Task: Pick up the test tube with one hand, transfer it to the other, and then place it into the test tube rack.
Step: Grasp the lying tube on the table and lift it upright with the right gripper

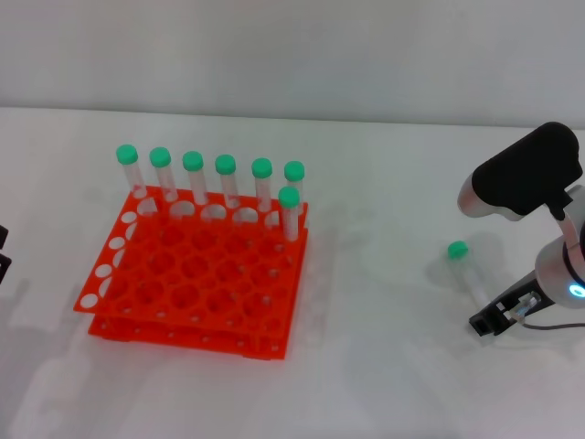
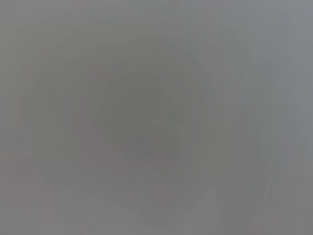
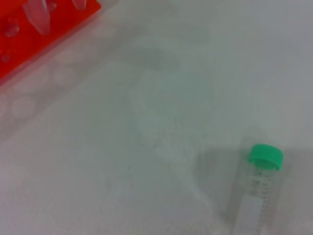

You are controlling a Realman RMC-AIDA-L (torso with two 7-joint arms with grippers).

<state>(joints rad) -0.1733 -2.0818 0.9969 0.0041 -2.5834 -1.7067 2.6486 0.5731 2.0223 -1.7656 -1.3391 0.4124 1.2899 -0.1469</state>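
While the test tube (image 1: 468,270) lies flat on the white bench (image 1: 366,366), well apart from the test tube rack (image 1: 196,274), nothing of the task is done: pick-up, hand-over and placing all remain. Seven like tubes stand upright along the rack's far side. The loose tube's long axis runs from its green cap (image 1: 457,249), farther from the robot, back toward the right gripper (image 1: 498,315), whose black tip sits just beside the tube's near end. Whether its fingers are parted or closed I cannot tell. The left gripper (image 1: 4,251) barely shows at the bench's edge; its wrist view is probably blank grey.
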